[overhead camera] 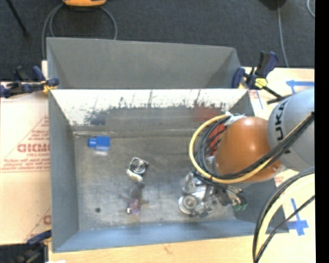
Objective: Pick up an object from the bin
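Observation:
My gripper [194, 197] is low in the bin's front right part, its metal body showing just below the arm's orange cover. To its left, a small purplish thing [135, 205] lies on the bin floor. A shiny silver, ring-like metal piece [137, 167] rests a little further back, left of the gripper. Both lie apart from the gripper. What is under the gripper is hidden by its own body.
A small blue block [99, 143] sits near the back left of the bin floor. A tiny dark speck [97, 210] lies front left. The arm with its orange cover and looped cables hangs over the bin's right side, close to the right wall.

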